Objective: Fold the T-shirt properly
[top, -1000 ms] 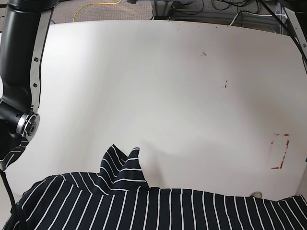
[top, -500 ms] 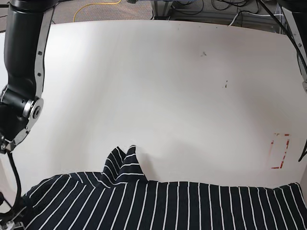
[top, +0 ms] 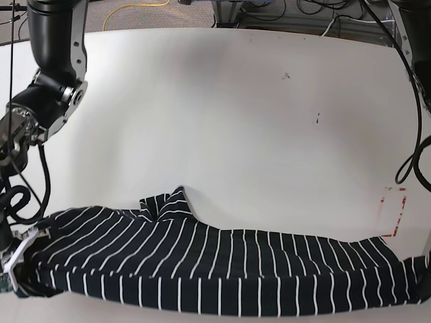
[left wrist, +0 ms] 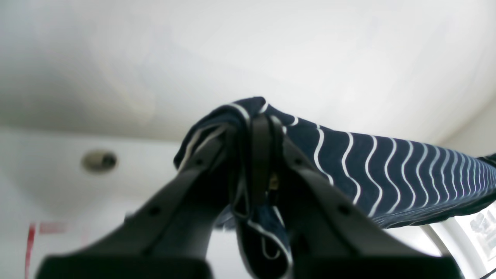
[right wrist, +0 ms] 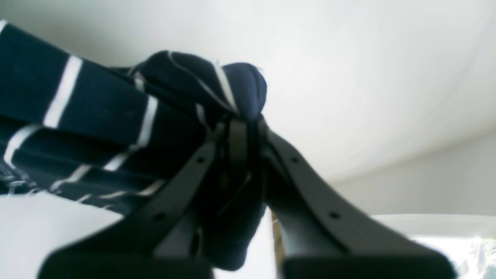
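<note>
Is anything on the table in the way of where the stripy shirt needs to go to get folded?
Nothing visible is. Both grippers, left and right, already pinch the T-shirt, and the white table beyond it looks bare, with only tiny marks and a flat red outline near one edge.

T-shirt [top: 222, 269] across table's [top: 236, 121] near edge, apparently between both claws

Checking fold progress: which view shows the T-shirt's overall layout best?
The base view: the T-shirt stretches across the table's near edge, one sleeve poking up. Each wrist view centres on a bunched corner pinched in the fingers: left gripper, right gripper.
</note>
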{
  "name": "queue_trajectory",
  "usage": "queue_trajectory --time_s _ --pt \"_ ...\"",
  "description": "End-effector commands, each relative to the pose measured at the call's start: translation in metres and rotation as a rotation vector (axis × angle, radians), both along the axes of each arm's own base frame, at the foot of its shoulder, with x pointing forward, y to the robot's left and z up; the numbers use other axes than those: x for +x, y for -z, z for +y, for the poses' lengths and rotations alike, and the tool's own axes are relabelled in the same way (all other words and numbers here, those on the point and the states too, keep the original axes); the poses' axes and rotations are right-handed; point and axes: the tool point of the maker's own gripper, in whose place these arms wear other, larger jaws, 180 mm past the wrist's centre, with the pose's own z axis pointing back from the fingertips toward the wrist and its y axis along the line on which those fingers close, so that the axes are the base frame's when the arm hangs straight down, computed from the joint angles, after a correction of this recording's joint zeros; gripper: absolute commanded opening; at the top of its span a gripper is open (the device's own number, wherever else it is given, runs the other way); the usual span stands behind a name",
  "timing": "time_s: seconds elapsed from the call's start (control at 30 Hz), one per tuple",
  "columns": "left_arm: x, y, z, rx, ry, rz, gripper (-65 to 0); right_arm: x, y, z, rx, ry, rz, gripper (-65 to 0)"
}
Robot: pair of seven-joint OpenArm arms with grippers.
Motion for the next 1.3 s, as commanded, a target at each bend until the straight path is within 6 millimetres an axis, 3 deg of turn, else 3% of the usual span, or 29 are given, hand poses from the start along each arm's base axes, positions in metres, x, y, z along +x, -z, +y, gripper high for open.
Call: queue_trajectory --time_s 0.0,0.07,0.2,0.33,0.5,0.87,1.27 --pt "-0.012 -0.003 0.008 0.025 -0.033 -0.025 -63.1 -0.013 0.012 -0.008 0.010 0.028 0.006 -64.8" --pt "-0.027 0.027 0.006 0.028 -0.026 0.032 -63.2 -0.026 0.043 -0.011 0.054 0.029 0.061 -64.8" --pt "-0.051 0.072 0.013 0.011 -0.049 0.122 -63.1 -0.047 0.086 -0.021 0.135 0.053 0.133 -64.8" --pt "-0.076 0.119 0.005 -0.006 -0.042 0.226 -63.1 -0.069 0.131 -0.019 0.210 0.054 0.225 -64.8" --pt "-0.108 0.152 0.000 0.023 -0.036 0.314 -62.9 -0.098 0.171 -0.015 0.278 0.041 0.317 -64.8" --pt "-0.153 0.206 -0.004 0.028 -0.030 0.478 -62.9 -0.157 0.243 0.003 0.356 0.044 0.532 -64.8" --pt "-0.199 0.246 0.004 0.075 -0.025 0.644 -62.8 -0.219 0.288 0.009 0.374 0.077 0.722 -64.8"
